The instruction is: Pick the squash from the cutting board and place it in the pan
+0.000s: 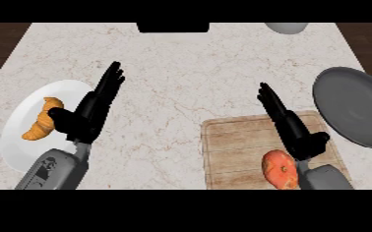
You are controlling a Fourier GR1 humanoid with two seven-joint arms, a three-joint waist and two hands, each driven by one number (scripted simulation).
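We judge the pick has not begun: the round orange squash (pixel 279 169) lies untouched on the pale wooden cutting board (pixel 232 147), at its near middle. Our right hand (pixel 294 130) hovers over the board with fingers straight and holding nothing, the squash just nearer than its palm and slightly left, close beside the wrist. Next we need to draw the hand back over the squash and close round it, then carry it right and farther off to the dark grey round pan (pixel 349 105). Our left hand (pixel 91 108) rests open near a white plate (pixel 22 142) holding a golden croissant (pixel 42 120).
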